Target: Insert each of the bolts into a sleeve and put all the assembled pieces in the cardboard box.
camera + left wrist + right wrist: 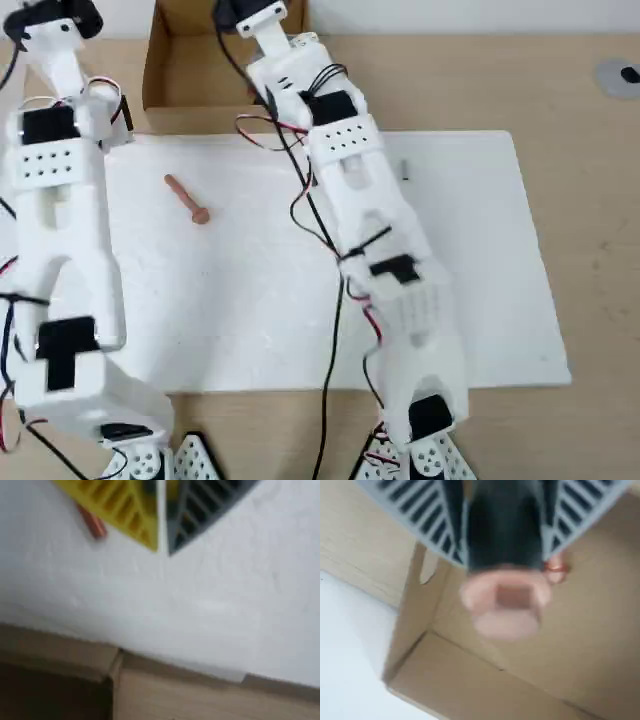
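Note:
A copper-coloured bolt (187,199) lies loose on the white foam board (240,300); it also appears in the left wrist view as a bolt (92,524) beside my yellow finger (125,510). My left gripper (162,547) is shut and holds nothing, near the board's far left corner (118,112). My right gripper (505,565) is shut on a black sleeve (505,530), with a bolt head (507,600) sticking out of it. It hangs over the inside of the cardboard box (470,690). Something small and orange (555,571) shows behind the sleeve.
The cardboard box (165,70) stands at the far edge of the board, with the right arm (345,150) stretched over the board toward it. A small dark item (404,170) lies on the board's right part. A grey disc (615,76) sits at the table's far right.

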